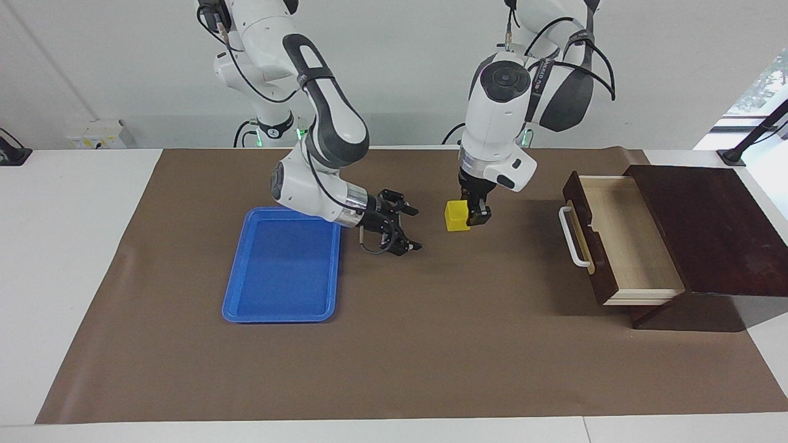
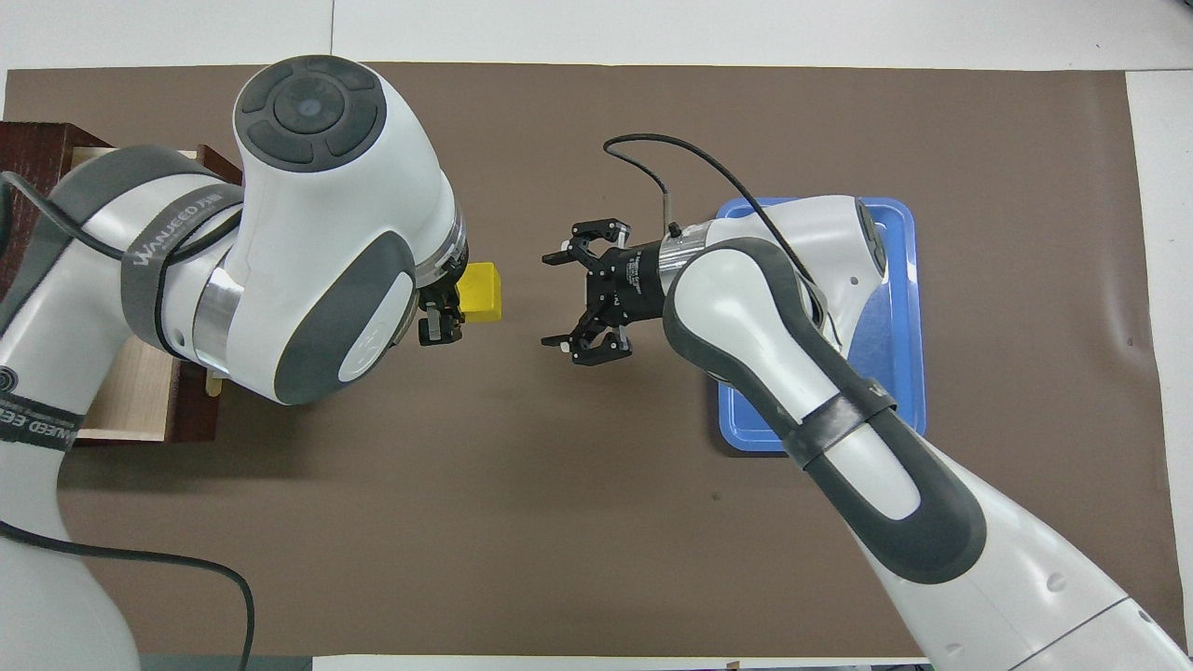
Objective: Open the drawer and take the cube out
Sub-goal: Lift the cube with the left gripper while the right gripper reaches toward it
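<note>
The drawer stands pulled out of its dark wooden box at the left arm's end of the table, its white handle facing the middle. Its pale interior shows nothing inside. My left gripper points down and is shut on the yellow cube, holding it over the brown mat between the drawer and the tray. In the overhead view the cube sticks out beside the left gripper. My right gripper is open, lies sideways over the mat and points at the cube, a short gap away.
A blue plastic tray lies on the brown mat toward the right arm's end, partly under the right arm. The drawer also shows in the overhead view, mostly under the left arm.
</note>
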